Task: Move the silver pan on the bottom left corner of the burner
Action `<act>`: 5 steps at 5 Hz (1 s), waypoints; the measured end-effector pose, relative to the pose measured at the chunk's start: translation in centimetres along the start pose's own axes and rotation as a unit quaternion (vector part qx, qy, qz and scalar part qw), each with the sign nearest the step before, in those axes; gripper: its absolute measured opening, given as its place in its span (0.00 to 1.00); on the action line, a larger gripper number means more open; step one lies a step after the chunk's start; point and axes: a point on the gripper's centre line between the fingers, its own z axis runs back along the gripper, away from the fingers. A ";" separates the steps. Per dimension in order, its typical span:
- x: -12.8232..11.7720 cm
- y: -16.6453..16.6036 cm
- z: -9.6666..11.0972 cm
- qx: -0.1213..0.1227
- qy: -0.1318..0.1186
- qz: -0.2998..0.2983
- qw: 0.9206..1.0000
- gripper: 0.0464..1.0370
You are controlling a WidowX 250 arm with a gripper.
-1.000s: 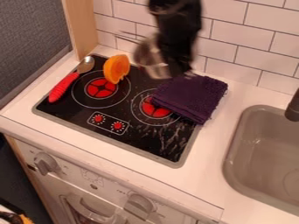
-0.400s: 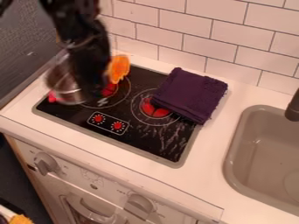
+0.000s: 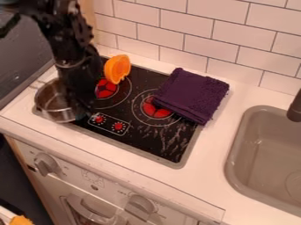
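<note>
Hanging down from the upper left of the camera view, your black arm (image 3: 63,41) places the claw (image 3: 81,109) low over the left part of the stove top (image 3: 144,147), right up against the right side of the silver pan (image 3: 52,102) as you see it. You cannot tell how far open the claw is, nor whether it has hold of the pan, because the dark parts blend together there. The pan sits at the bottom left corner of the black stove top, covering that corner, its open side facing up; whether its base touches the surface, you cannot tell.

Behind the claw, you have an orange, rounded piece (image 3: 116,68) standing at the upper edge of the left burner (image 3: 106,89). To the right, a folded purple cloth (image 3: 191,94) covers part of the right burner (image 3: 157,110) and reaches past the stove top's edge onto the pale counter (image 3: 213,145). Two small red dials (image 3: 118,126) are printed between the burners and the front edge. Farther right, you have a grey sink (image 3: 264,154) with a dark faucet (image 3: 295,110), and white tiles (image 3: 235,41) line the wall behind.
</note>
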 end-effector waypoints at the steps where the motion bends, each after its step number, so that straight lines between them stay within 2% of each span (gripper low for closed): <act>1: 0.2 -1.0 -0.7 0.000 0.008 -0.013 1.000 0.03; 2: 0.1 -2.0 -1.3 0.002 0.018 -0.024 1.000 0.06; 3: -0.3 -2.3 -1.8 -0.002 0.039 -0.009 0.999 0.24; 4: -0.6 -1.9 -1.7 -0.018 0.040 0.048 0.998 0.53; 5: -1.8 -1.1 -1.2 -0.083 0.011 0.168 0.982 0.84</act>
